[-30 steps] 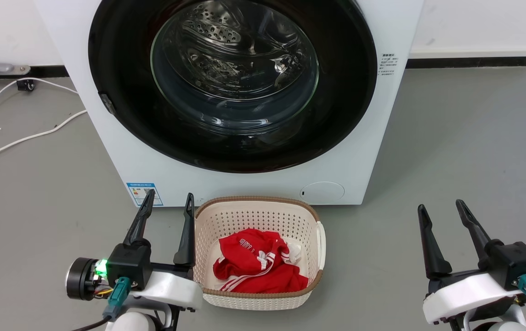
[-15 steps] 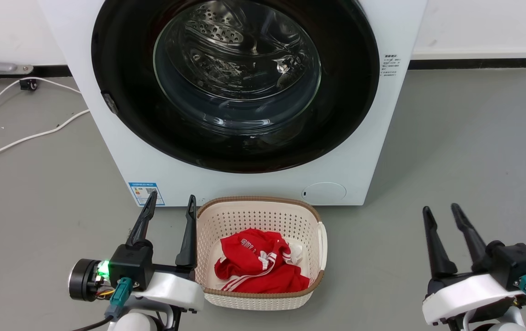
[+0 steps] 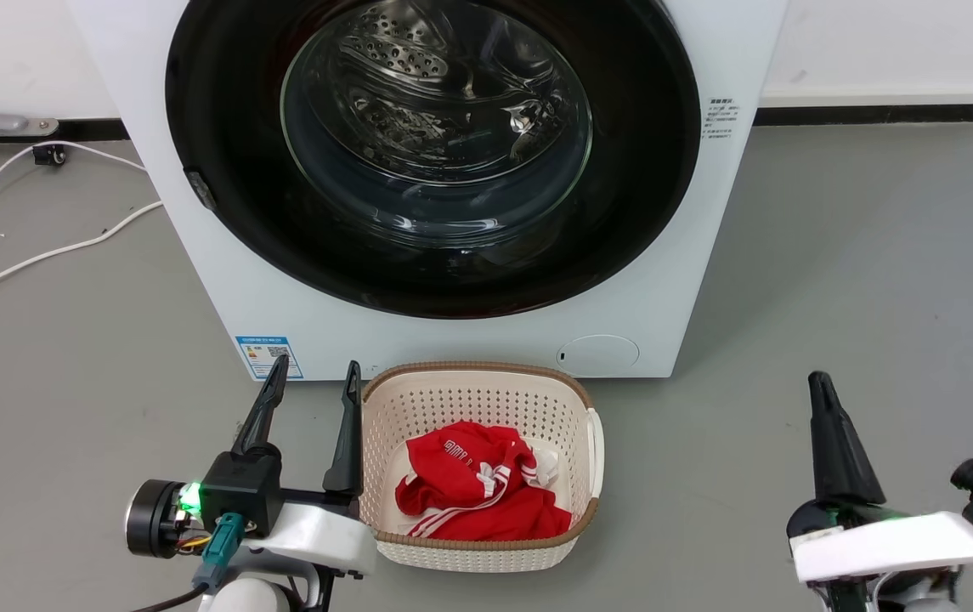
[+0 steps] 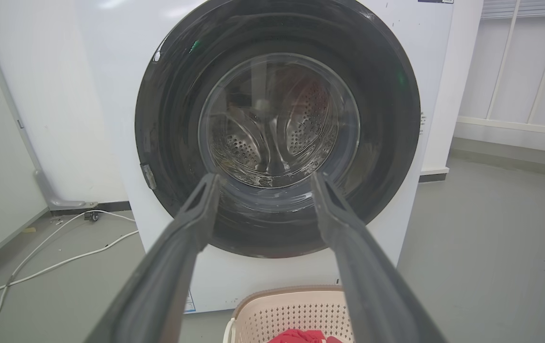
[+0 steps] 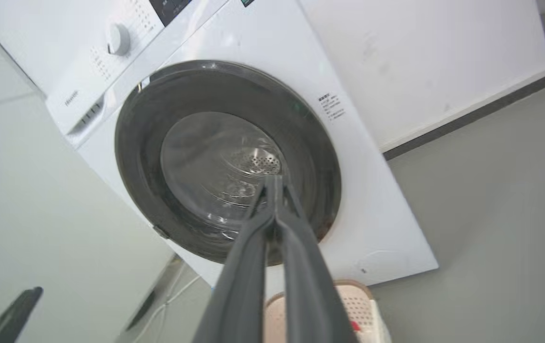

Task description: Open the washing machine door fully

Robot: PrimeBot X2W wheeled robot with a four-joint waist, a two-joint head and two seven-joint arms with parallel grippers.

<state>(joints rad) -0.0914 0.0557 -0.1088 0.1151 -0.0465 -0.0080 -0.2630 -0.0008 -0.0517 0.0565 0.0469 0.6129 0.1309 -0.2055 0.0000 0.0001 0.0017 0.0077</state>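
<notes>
The washing machine (image 3: 452,344) stands at 12 o'clock, its washing machine door (image 3: 435,144) shut flush: approach step, nothing grasped. At 7 o'clock the left gripper (image 3: 317,365) is spread; at 4 o'clock the right gripper (image 3: 819,384) is pressed together, empty. Next likely calls for reaching the door's rim.

The head view's top edge cuts off the upper part of the washing machine door (image 3: 435,144). Print on the blue label (image 3: 268,357) and on the small sticker (image 3: 722,117) is too small to read. The right end effector (image 3: 818,387) shows there as one dark spike, one finger hiding the other. The left wrist view's bottom edge cuts the laundry basket (image 4: 291,309).
</notes>
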